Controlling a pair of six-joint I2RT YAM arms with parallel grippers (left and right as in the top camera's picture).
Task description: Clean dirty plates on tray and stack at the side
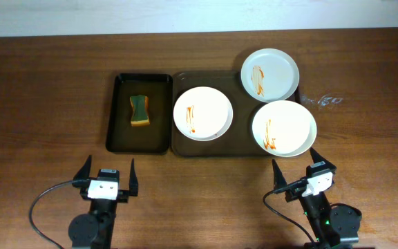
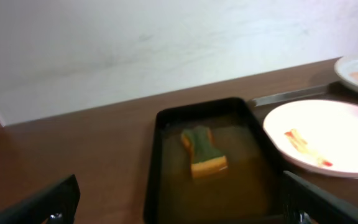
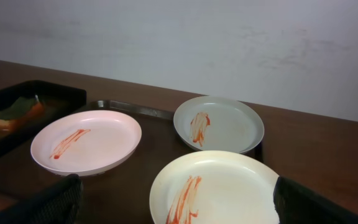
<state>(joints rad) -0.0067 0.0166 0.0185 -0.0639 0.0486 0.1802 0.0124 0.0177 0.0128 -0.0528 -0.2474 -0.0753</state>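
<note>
Plates (image 1: 203, 113) streaked red on tray (image 1: 242, 114) — left fingers (image 1: 83, 169) and right fingers (image 1: 276, 174) wide apart, empty.

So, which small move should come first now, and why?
Probably the left hand should reach forward to the sponge: it stands open and empty, the sponge lies untouched in its black tray, and all three plates show red smears.
</note>
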